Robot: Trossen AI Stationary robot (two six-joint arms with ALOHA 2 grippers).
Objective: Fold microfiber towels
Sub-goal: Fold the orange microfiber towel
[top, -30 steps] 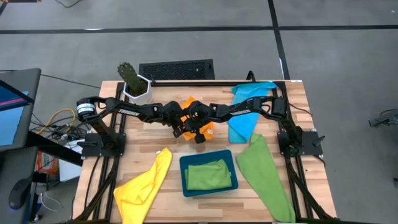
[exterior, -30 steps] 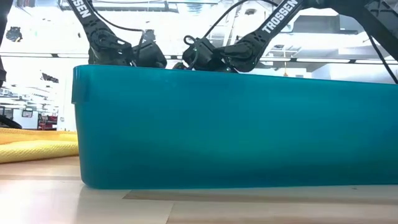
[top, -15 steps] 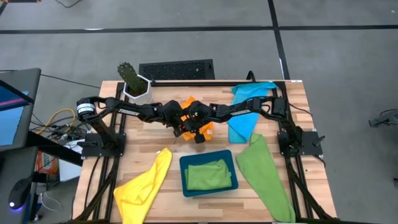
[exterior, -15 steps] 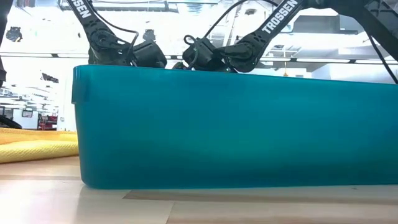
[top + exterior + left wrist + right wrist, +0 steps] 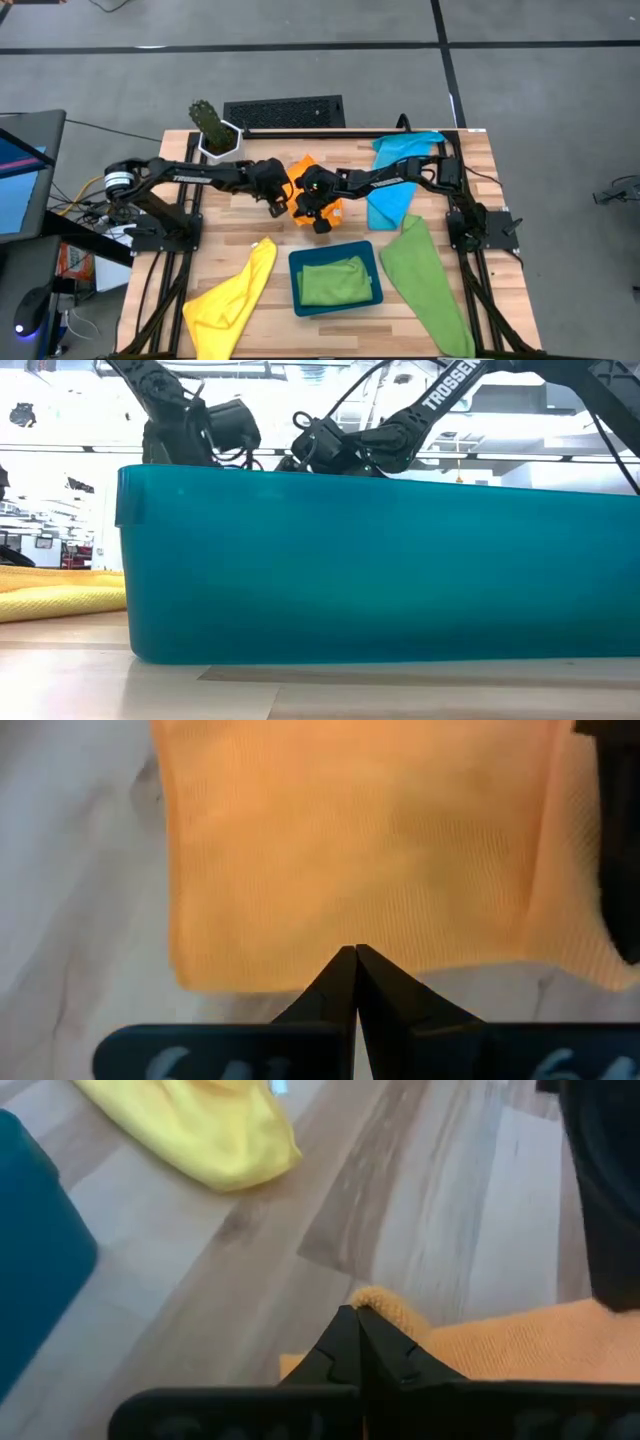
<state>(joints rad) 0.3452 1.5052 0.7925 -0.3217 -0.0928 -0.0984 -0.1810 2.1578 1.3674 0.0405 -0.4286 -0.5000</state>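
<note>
Five soft microfiber cloths are spread about the wooden slatted table (image 5: 250, 215). At the middle lies the orange towel (image 5: 303, 168), mostly flat, its knit weave plain in the left wrist view, where one straight edge rests on the pale boards. The right gripper (image 5: 320, 222) sits at the near edge of that towel, fingers pressed together, with a small fold of orange cloth humped right at their tips in the right wrist view; whether the cloth is actually pinched I cannot tell. The left gripper (image 5: 275, 207) hangs just beside the towel on its left, its two dark fingers closed tip to tip with nothing between them.

Near the front edge, the yellow towel (image 5: 232, 296) trails in a long crumpled strip on the left. One green towel (image 5: 335, 281) lies folded flat inside the rigid dark teal rectangular tray (image 5: 294, 285); the other green towel (image 5: 424, 280) stretches loosely along the right side. The sky-blue towel (image 5: 398, 172) is heaped at the far right corner, under the right arm. A potted cactus in a white pot (image 5: 215, 133) stands at the far left.
</note>
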